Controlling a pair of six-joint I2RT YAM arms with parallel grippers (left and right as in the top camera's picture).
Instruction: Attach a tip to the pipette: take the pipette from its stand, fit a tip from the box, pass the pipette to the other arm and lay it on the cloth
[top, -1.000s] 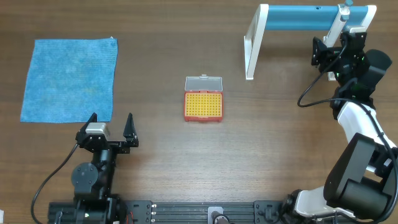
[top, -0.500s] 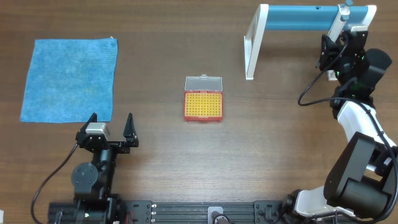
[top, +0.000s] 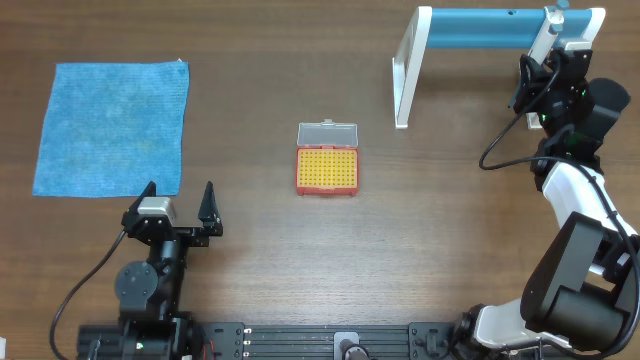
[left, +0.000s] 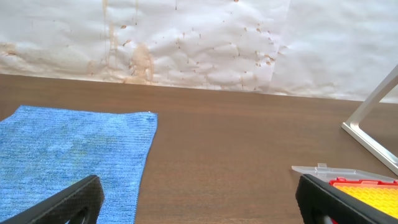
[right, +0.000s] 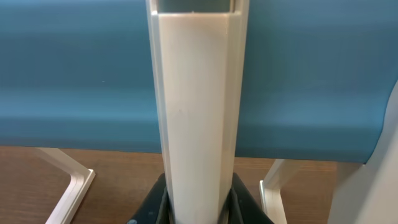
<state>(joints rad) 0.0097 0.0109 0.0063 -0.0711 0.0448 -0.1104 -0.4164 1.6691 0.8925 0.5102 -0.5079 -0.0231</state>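
Bright even light, faint soft shadows

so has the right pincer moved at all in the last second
Only its fingers: the right pincer stayed in place at the stand and closed on the white pipette.

The cloth (top: 110, 130) lies well left of the box (top: 327, 166), the stand (top: 470, 28) up-right. Farther right, the right gripper (top: 535, 80) meets the pipette (top: 546, 35).

No lettering, number or sign can be read anywhere, neither on the tip box (top: 327, 170) (its lid clear and plain) nor on the stand (top: 485, 28).
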